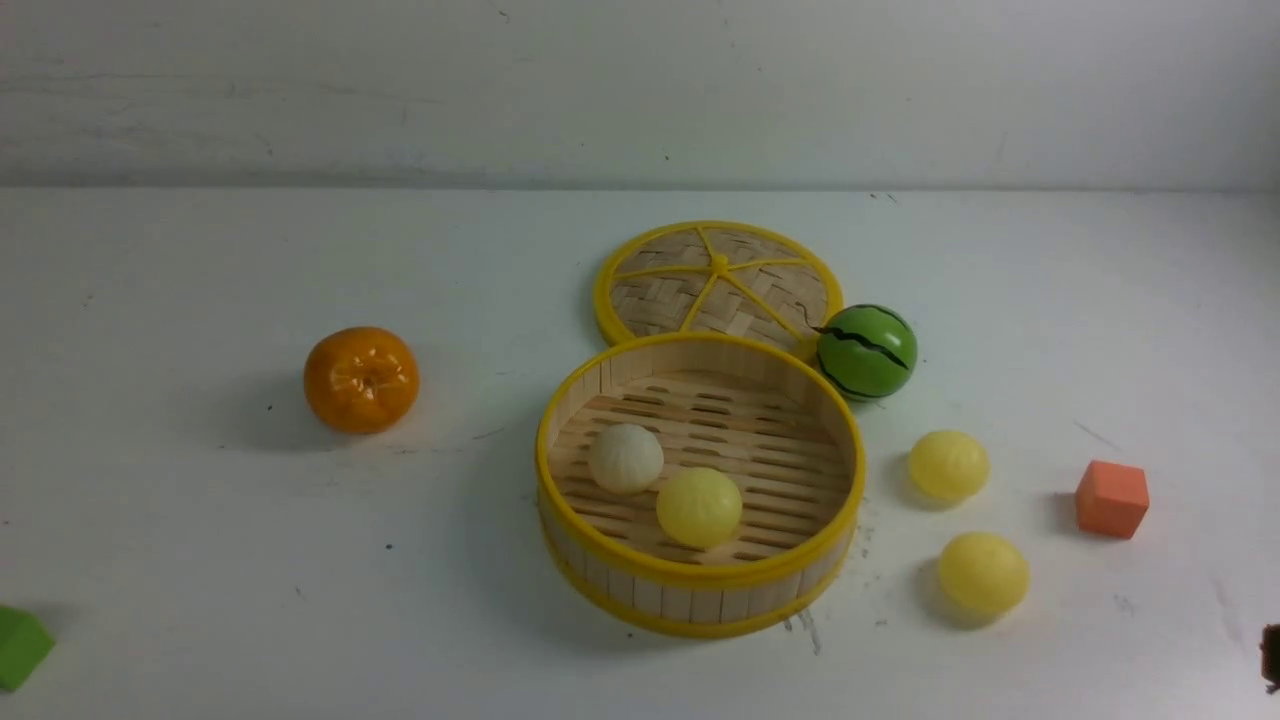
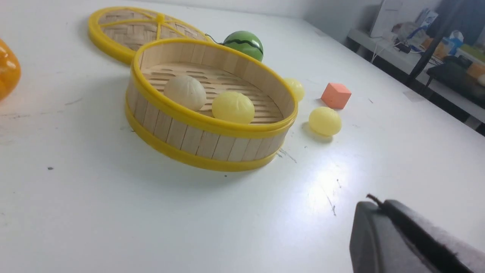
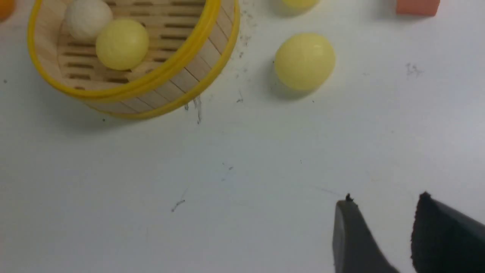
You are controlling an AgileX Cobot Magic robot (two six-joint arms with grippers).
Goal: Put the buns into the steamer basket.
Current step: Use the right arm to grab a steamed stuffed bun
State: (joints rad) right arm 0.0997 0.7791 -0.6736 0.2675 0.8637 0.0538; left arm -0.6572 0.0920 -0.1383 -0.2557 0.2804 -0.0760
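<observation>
The steamer basket (image 1: 700, 585) stands mid-table with an off-white bun (image 1: 625, 458) and a pale yellow bun (image 1: 699, 507) on its slatted floor. Two more pale yellow buns lie on the table to its right, one farther back (image 1: 948, 465) and one nearer (image 1: 982, 572). In the right wrist view the nearer bun (image 3: 305, 60) lies ahead of my right gripper (image 3: 384, 199), which is open and empty, well short of it. My left gripper (image 2: 379, 203) is shut with nothing in it, off the basket's (image 2: 197, 121) near side. Only a dark tip of the right gripper (image 1: 1271, 655) shows in the front view.
The woven lid (image 1: 718, 280) lies flat behind the basket, with a green striped ball (image 1: 866, 351) against its right edge. An orange tangerine (image 1: 361, 379) sits to the left. An orange cube (image 1: 1112, 498) is at the right and a green block (image 1: 20, 647) at the near left corner.
</observation>
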